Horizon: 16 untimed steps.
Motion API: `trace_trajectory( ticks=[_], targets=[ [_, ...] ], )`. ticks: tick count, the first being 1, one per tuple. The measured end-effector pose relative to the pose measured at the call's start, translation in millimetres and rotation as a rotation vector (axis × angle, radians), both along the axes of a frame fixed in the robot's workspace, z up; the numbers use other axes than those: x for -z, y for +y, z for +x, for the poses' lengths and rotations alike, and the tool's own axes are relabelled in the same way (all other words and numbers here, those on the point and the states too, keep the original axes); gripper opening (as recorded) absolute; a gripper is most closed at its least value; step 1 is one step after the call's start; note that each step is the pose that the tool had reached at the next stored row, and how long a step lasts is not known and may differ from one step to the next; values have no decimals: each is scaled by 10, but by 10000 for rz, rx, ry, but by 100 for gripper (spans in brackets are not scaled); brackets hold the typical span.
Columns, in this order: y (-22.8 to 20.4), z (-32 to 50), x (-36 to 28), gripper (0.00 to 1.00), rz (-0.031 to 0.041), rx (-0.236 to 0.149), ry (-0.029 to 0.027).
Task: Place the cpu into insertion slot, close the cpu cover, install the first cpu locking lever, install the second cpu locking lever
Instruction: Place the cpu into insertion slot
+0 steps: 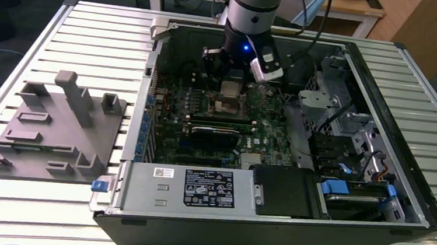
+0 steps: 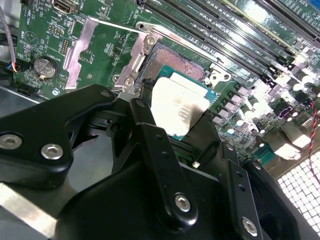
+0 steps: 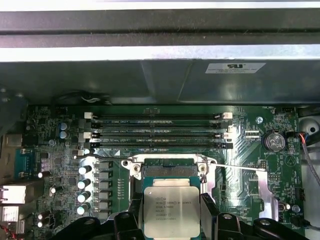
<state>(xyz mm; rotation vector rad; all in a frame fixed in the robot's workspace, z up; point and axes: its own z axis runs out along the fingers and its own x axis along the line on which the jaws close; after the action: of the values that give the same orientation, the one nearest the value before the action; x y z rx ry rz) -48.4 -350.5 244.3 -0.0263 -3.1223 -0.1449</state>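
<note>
Black gripper [image 2: 175,125] links crowd in close in the second wrist view, and its two fingers [image 2: 145,102] are pinched narrow onto opposite edges of the cpu [image 2: 180,107], holding it with the grey metal top facing up. In the first wrist view the gripper [image 3: 171,220] has the cpu [image 3: 171,211] held level between those fingers [image 3: 207,212], over the near part of the insertion slot [image 3: 167,170]. The slot's contact field shows beyond the chip's far edge. From where I stand I can't tell whether the chip touches the socket.

The cpu cover [image 3: 260,192] lies swung open beside the slot, flat against the green motherboard [image 3: 50,145]; in the second wrist view the cpu cover [image 2: 85,47] shows its square window. One locking lever [image 3: 100,157] sticks out as a thin wire on one side of the slot, and the other locking lever [image 3: 240,167] runs out on the cover's side. Both are unlatched.

Beyond the socket run long black memory slots [image 3: 157,125], and a coin battery [image 3: 273,141] sits near the cover.

In the exterior view the arm [image 1: 252,8] reaches down into an open computer case [image 1: 424,191] lying on the slatted table [image 1: 93,31]. A grey fixture tray [image 1: 54,127] rests on the table at the exterior view's left, well apart from the gripper [image 1: 231,91].
</note>
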Motion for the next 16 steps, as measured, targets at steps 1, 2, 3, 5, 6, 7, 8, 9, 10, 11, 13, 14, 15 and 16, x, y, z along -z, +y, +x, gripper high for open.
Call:
trace_trajectory(
  ticks=[1,2,3,5,6,7,8,9,10,11,13,14,15,16],
  targets=[
    [1,0,0,54,0,1,0],
    [2,0,1,54,0,0,0],
    [4,0,5,54,0,0,0],
    [4,0,23,54,0,0,1],
    [4,0,33,54,0,0,0],
    [4,0,42,54,0,1,0],
    [4,0,49,54,0,1,0],
    [4,0,57,54,0,0,1],
    [4,0,64,54,-1,1,1],
    [4,0,72,54,-1,1,1],
    [3,0,78,54,-2,1,1],
    [3,0,78,54,-4,1,2],
    [3,0,79,54,-3,1,2],
    [4,0,82,54,-1,1,1]
  ],
)
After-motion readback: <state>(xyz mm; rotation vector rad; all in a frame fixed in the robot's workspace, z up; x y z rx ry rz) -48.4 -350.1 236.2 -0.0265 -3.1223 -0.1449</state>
